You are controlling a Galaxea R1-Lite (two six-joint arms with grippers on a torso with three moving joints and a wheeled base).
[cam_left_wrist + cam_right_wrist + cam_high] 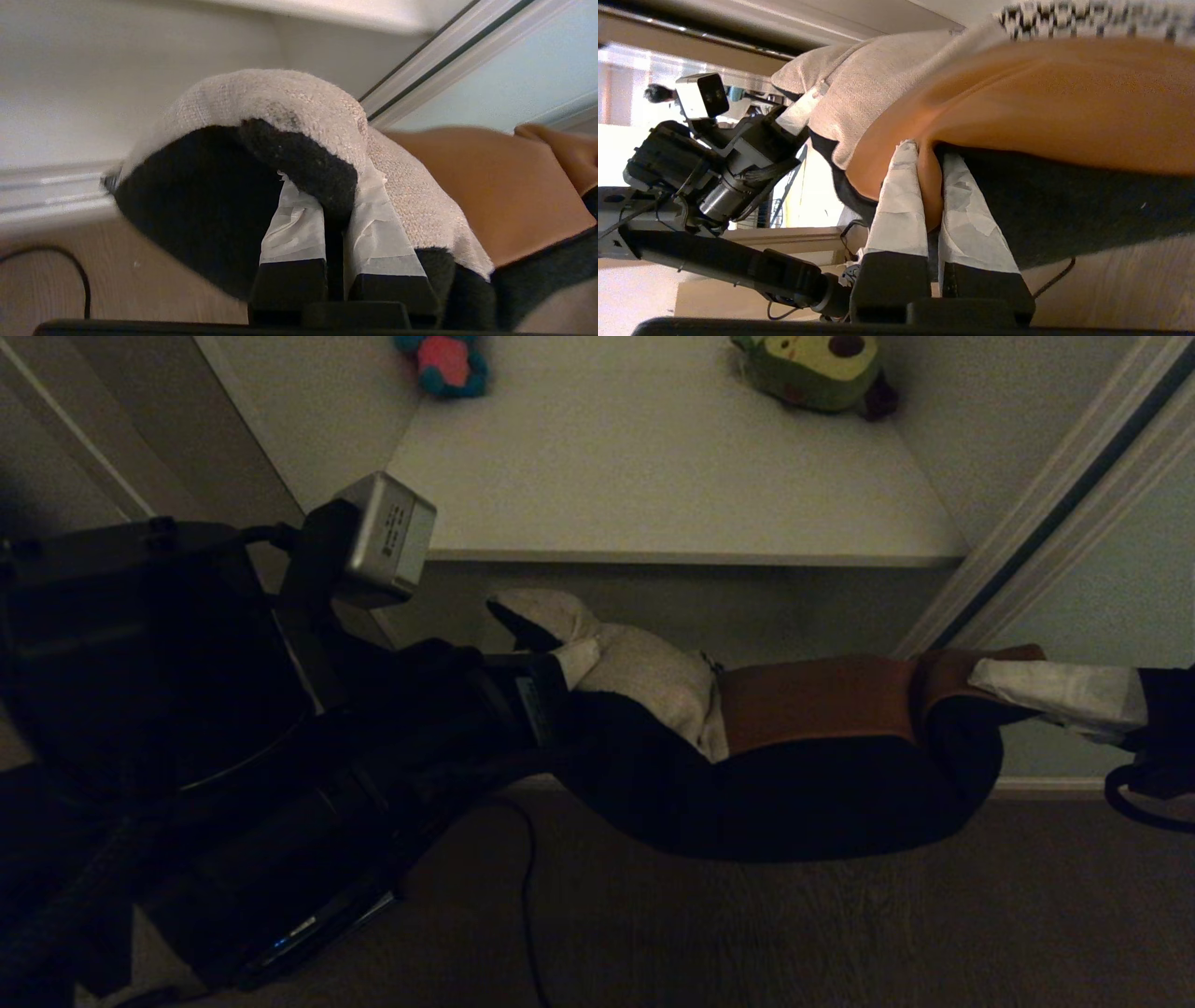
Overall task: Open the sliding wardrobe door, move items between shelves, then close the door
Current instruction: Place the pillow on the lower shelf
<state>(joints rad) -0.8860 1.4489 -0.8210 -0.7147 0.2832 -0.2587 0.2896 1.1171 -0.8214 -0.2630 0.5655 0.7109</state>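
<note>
A cream cushion with a brown band (812, 695) hangs level between my two grippers, in front of the wardrobe and below the off-white shelf (653, 495). Black fabric (775, 803) sags under it; I cannot tell whether that is a second cushion. My left gripper (560, 658) (329, 182) is shut on the black edge at the cream end. The right gripper (980, 681) (929, 151) is shut on a fold of the brown band. A strip of houndstooth (1087, 18) shows past the band. The sliding wardrobe door (1120, 597) stands at the right, behind its pale frame (1055, 485).
A pink and blue plush toy (446, 364) and a green plush toy (817, 369) lie at the back of the shelf. A thin black cable (527, 896) runs over the wood floor under the cushion. The ribbed floor track (46, 191) lies below the opening.
</note>
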